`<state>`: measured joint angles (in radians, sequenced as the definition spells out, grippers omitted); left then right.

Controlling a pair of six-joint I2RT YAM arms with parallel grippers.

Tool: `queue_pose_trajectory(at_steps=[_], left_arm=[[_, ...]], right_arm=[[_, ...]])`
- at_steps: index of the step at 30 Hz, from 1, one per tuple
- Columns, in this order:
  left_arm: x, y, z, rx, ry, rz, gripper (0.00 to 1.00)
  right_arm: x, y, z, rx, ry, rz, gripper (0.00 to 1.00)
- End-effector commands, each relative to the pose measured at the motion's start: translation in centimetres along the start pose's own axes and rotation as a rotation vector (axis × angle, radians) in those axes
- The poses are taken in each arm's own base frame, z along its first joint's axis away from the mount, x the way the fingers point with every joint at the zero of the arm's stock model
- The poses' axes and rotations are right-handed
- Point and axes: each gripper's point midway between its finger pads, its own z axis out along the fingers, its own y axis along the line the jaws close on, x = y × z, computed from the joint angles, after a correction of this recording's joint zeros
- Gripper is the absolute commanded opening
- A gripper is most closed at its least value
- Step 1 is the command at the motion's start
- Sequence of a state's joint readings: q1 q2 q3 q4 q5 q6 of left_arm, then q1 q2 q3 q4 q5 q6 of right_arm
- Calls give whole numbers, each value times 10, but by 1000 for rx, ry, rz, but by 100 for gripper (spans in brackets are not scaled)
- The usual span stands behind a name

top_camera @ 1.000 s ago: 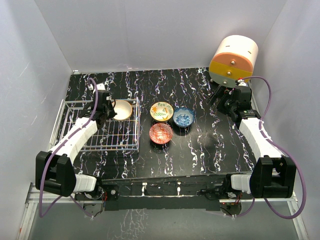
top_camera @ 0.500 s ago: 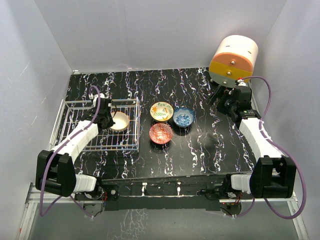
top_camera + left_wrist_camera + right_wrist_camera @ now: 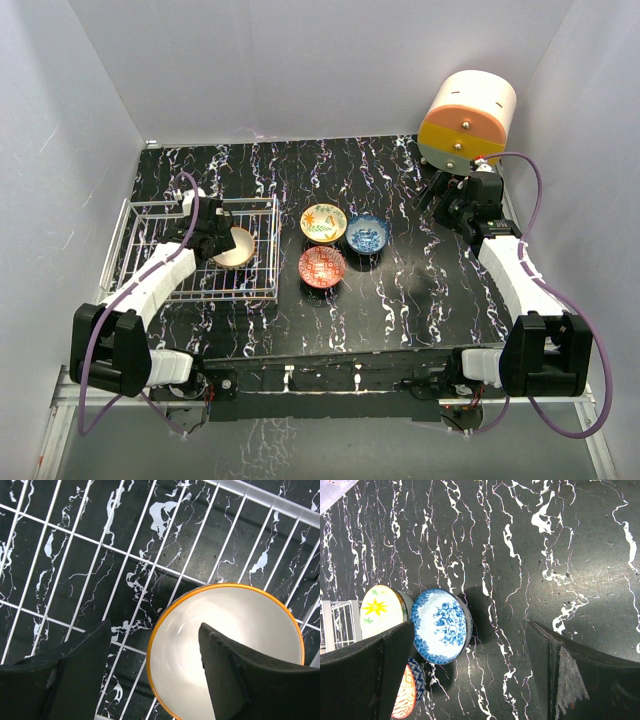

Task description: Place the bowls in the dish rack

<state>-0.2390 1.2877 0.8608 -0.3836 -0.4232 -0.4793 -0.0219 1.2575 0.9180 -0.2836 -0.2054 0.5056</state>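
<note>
Black tabletop (image 3: 420, 290) veined with white marbling, white wire dish rack (image 3: 150, 215) on its left side, yellow-floral bowl (image 3: 323, 222) and blue bowl (image 3: 368, 234) side by side near the middle, red bowl (image 3: 322, 266) just nearer, cream-and-orange cylindrical unit (image 3: 466, 122) at the far right corner

Dish rack (image 3: 274, 280) wall stands between left tool (image 3: 222, 242) and three bowls (image 3: 324, 222); bare tabletop (image 3: 430, 290) right of them

Orange-rimmed bowl: relocated within the dish rack. Left gripper: released.
One orange-rimmed bowl (image 3: 237, 247), a second earlier held up near the far right corner of the dish rack (image 3: 150, 203), now sits lower and nearer, upright on the wire floor by the right wall. The left gripper (image 3: 214, 240), earlier clamped on the rim, now has its jaws apart, one finger over the bowl's inside and one outside.
</note>
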Motion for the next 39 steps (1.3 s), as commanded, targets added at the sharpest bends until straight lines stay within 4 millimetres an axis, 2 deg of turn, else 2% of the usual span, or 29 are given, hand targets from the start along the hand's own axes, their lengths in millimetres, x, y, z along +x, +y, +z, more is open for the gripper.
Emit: queue_pose_trajectory(at_steps=[1, 5, 7, 9, 14, 18, 21, 27, 31, 39], left_arm=[[-44, 5, -39, 27, -125, -18, 75], [-59, 1, -67, 110, -163, 31, 75], [-60, -11, -78, 207, -170, 70, 74], [-52, -30, -85, 329, -144, 118, 73], [-17, -59, -79, 458, -51, 247, 69], [-2, -79, -80, 514, -34, 317, 68], [8, -86, -77, 508, -8, 370, 67], [26, -92, -66, 459, 30, 417, 62], [34, -88, -53, 404, 46, 401, 50], [34, -87, -33, 314, 17, 344, 49]], right_arm=[[-14, 8, -6, -34, -65, -16, 96], [-14, 7, -5, -32, -66, -14, 96], [-12, 7, -4, -34, -60, -10, 96], [-11, 7, -2, -34, -56, -7, 96], [-9, 6, -2, -34, -52, -2, 96], [-10, 4, -3, -24, -59, -6, 96], [-11, 4, -3, -21, -61, -7, 96], [-7, 2, 0, -18, -53, -3, 96], [-6, 1, 1, -17, -52, -5, 96], [-2, -2, 4, -18, -41, -7, 96]])
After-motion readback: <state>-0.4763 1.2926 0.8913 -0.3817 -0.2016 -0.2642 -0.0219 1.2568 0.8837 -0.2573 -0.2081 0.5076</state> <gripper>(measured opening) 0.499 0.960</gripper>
